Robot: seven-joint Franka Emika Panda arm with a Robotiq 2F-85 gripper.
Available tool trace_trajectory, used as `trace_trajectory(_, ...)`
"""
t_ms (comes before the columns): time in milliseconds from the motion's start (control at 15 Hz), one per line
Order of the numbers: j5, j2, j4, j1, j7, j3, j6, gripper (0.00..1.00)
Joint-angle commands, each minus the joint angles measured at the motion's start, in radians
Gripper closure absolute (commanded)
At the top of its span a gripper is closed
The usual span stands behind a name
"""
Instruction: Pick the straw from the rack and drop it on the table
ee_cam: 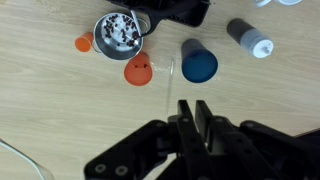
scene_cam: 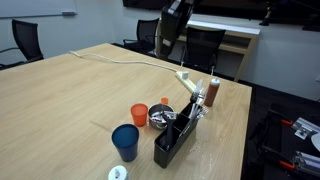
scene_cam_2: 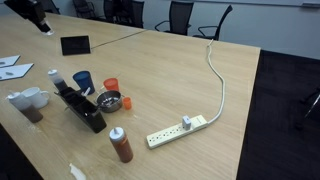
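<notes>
Gripper point(ee_cam: 190, 108) is high over the tabletop point(scene_cam: 60, 100). Jaws are nearly closed and empty above what looks like the thin pale straw point(ee_cam: 181, 88) on the table, well clear of the rack point(scene_cam: 172, 145).

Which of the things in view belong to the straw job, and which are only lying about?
Belong to the job: rack; table; gripper; a thin clear piece, probably the straw, lying on the table.

Only lying about: blue cup; orange cup; metal bowl; power strip; brown bottle.
</notes>
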Motion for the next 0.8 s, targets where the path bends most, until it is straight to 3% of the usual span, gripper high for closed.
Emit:
trace_trajectory(0,0.027,-0.012,-0.016,-0.036,-0.014,0.032,0.000,0.81)
trace_trajectory(200,0.058,-0.037,-0.053,-0.044,-0.033,0.037,0.016,0.63)
trace_trajectory(733,0.058,-0.039,-0.057,-0.045,-0.033,0.038,0.020,0.63)
